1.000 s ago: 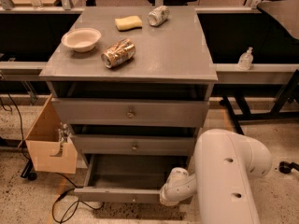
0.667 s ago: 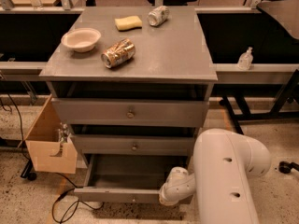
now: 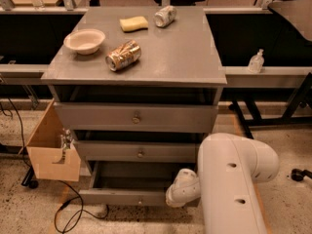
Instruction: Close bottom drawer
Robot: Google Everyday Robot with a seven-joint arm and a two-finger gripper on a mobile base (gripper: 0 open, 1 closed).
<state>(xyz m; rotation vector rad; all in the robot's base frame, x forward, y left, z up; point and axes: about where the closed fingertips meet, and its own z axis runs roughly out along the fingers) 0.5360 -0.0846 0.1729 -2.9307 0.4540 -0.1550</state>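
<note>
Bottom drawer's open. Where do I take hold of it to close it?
Its flat front panel near the small round knob, from straight in front: the bottom drawer is pulled squarely out, so a centred push should run it in. The tool is hidden beyond the arm's wrist at the panel's right end.

three drawers [image 3: 135, 117] [image 3: 140, 152] [image 3: 139, 197], two cans [image 3: 123, 55] [image 3: 165, 16], one bowl [image 3: 84, 40], one sponge [image 3: 133, 23]

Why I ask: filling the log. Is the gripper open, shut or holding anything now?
Gripper: down low at the right end of the pulled-out bottom drawer; shut; whether it holds anything thin cannot be told.
</note>
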